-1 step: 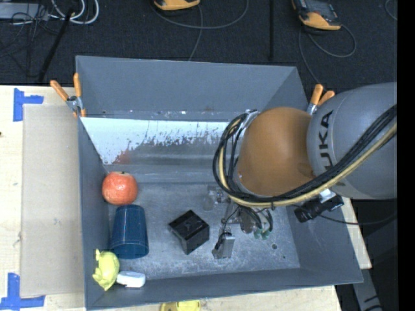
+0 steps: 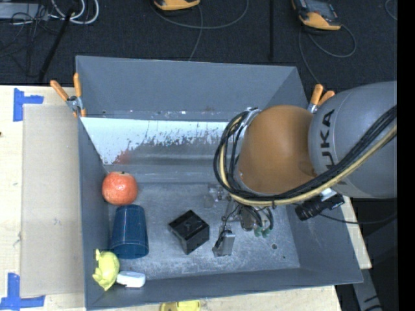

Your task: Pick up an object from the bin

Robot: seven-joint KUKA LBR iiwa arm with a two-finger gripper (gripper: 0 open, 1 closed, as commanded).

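Note:
My gripper (image 2: pixel 224 243) hangs low over the bin floor right of centre, under the arm's orange dome. Just to its left lies a small black box (image 2: pixel 189 230), a short gap away from the gripper and not touching it. Nothing shows in the gripper's grasp. Further left, a dark blue cup (image 2: pixel 129 230) lies on the floor.
A red-orange ball like an apple (image 2: pixel 119 188) rests near the left wall above the cup. A yellow-green toy (image 2: pixel 106 269) and a small white piece (image 2: pixel 131 279) lie in the front left corner. The arm and its cables cover the bin's right part.

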